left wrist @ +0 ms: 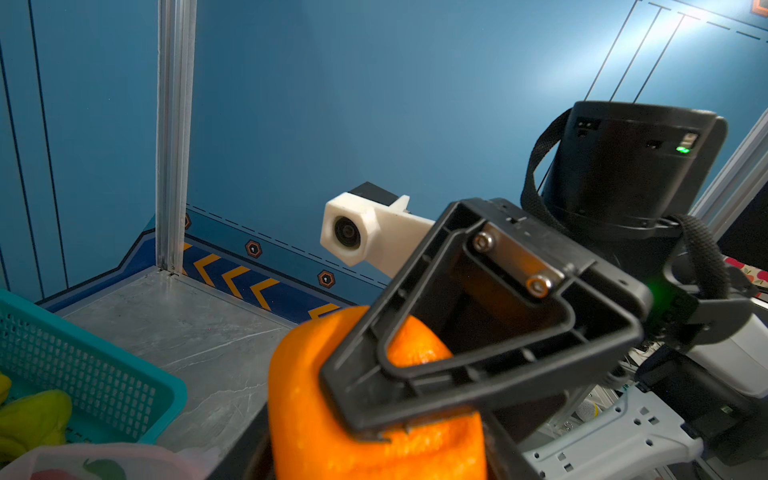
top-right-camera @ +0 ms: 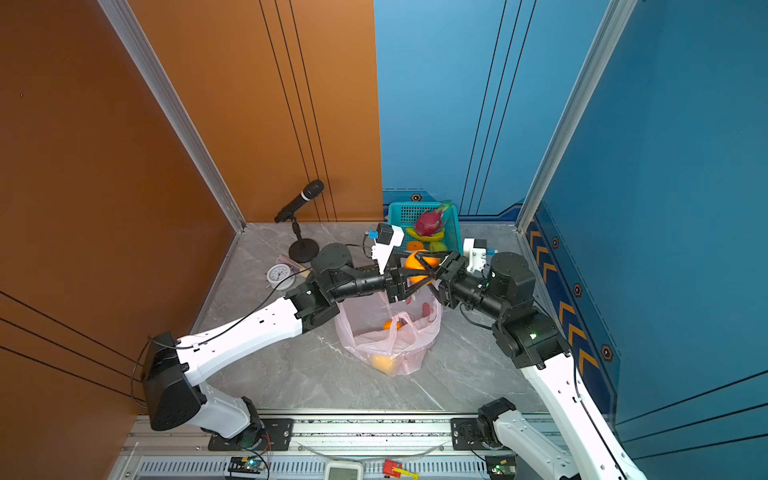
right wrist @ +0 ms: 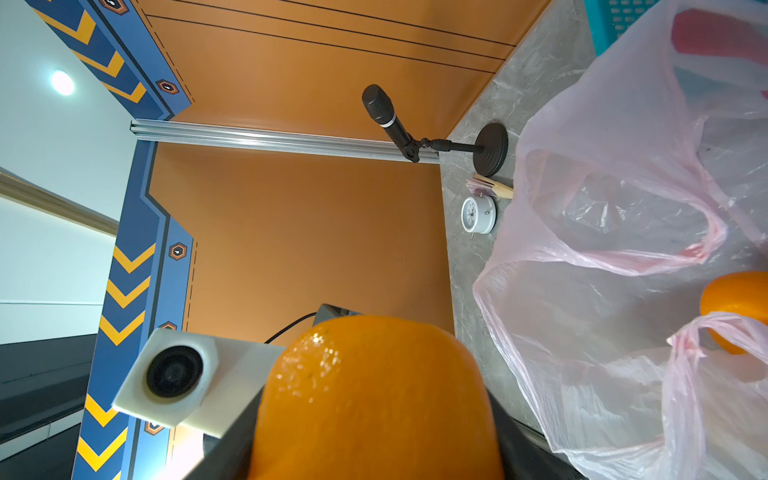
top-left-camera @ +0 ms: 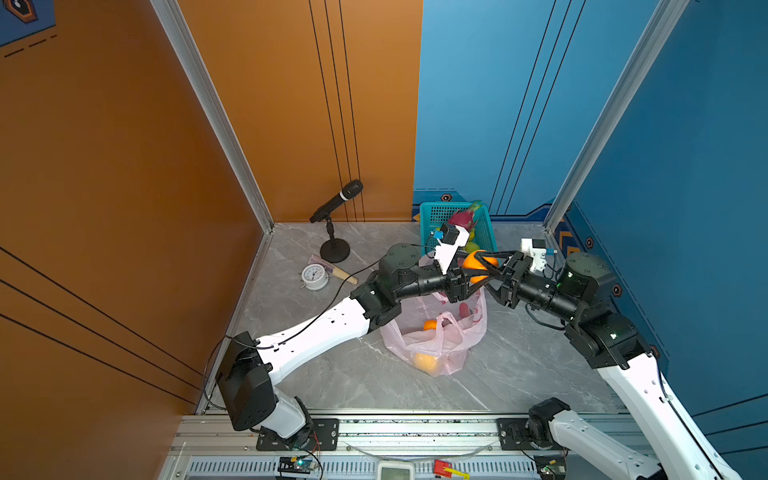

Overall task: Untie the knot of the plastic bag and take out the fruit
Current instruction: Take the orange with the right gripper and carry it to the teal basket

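An orange tangerine (top-left-camera: 473,262) (top-right-camera: 412,262) hangs in the air above the plastic bag (top-left-camera: 432,345) (top-right-camera: 374,345). My left gripper (top-left-camera: 478,272) and my right gripper (top-left-camera: 484,270) meet on it from opposite sides, both shut on it. In the left wrist view a right finger (left wrist: 457,386) lies across the tangerine (left wrist: 324,415). The tangerine (right wrist: 374,395) fills the right jaws. The pale-pink bag lies open on the floor, its handle loops (top-left-camera: 446,328) loose; no knot shows. Two more tangerines (top-left-camera: 430,325) (top-left-camera: 426,361) sit inside.
A teal basket (top-left-camera: 432,212) at the back wall holds a dragon fruit (top-right-camera: 430,222), a banana (top-right-camera: 424,237) and a green fruit (top-right-camera: 436,246). A microphone on a stand (top-left-camera: 334,203), a white clock (top-left-camera: 313,276) and a folded fan (top-left-camera: 343,273) stand at the back left.
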